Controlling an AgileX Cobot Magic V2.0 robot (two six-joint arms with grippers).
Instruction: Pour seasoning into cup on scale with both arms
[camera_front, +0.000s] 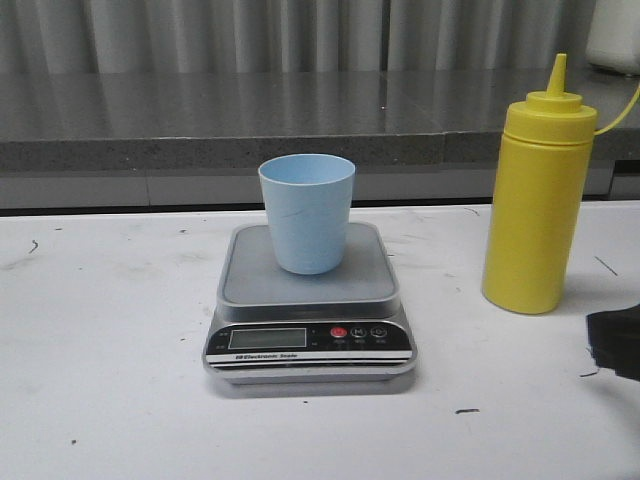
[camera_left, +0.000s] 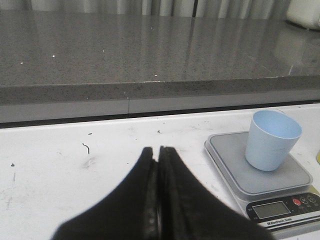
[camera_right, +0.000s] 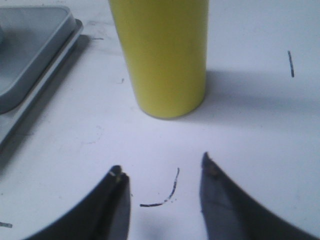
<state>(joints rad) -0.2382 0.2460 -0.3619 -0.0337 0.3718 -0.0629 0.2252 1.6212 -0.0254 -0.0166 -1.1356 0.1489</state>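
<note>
- Pale blue cup (camera_front: 307, 212) stands upright on the platform of the kitchen scale (camera_front: 309, 303), mid-tabletop (camera_front: 110, 380); that part looks done.
- Cup interior looks empty in the left wrist view; the pour is already done.
- Yellow squeeze bottle (camera_front: 536, 192) stands upright, cap on, to the right of the scale and apart from it, ungrasped.
- Right end effector (camera_right: 162, 170): fingers spread, low over the tabletop, facing the bottle base, not touching.
- Left end effector (camera_left: 158, 152): fingers pressed together, holding nothing, left of the scale.
- Left to do, by my judgement: only withdraw the right arm.

A pale blue cup (camera_front: 307, 212) stands upright on the silver-grey scale (camera_front: 310, 310), and the tall yellow seasoning bottle (camera_front: 537, 196) stands upright, capped, near the scale's right side.
</note>
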